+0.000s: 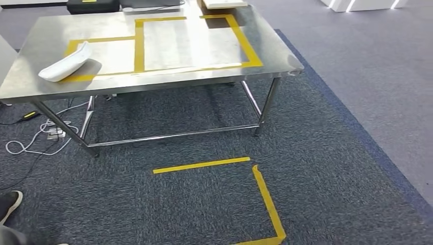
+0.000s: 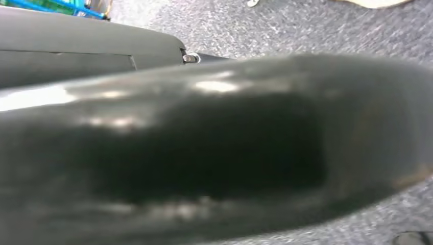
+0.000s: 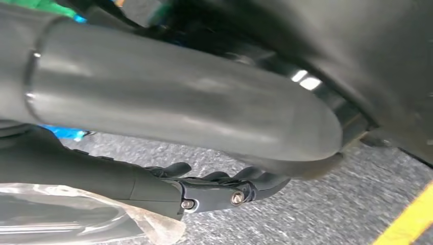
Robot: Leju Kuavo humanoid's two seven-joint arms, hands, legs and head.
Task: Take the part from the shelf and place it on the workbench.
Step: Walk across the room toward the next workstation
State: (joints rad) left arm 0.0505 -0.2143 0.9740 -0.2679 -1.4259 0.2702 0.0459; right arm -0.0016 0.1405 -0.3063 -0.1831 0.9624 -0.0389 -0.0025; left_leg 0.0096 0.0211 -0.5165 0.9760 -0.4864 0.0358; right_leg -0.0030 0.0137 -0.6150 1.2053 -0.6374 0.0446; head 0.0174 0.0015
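Right hand (image 3: 194,127) close to my wrist camera, white part (image 1: 66,62) on the workbench (image 1: 35,76).

Dark fingers (image 3: 214,185) curl under the thick grey thumb beside clear plastic film (image 3: 76,217); I cannot tell whether they grip it. From the left wrist I get a dark blur, so I cannot tell the left hand's state. In the head view the curved part lies upper left of the frame, on the end of the table's yellow tape outline (image 1: 139,46). Floor tape (image 1: 265,194) sits lower centre, a shoe (image 1: 9,203) lower left.
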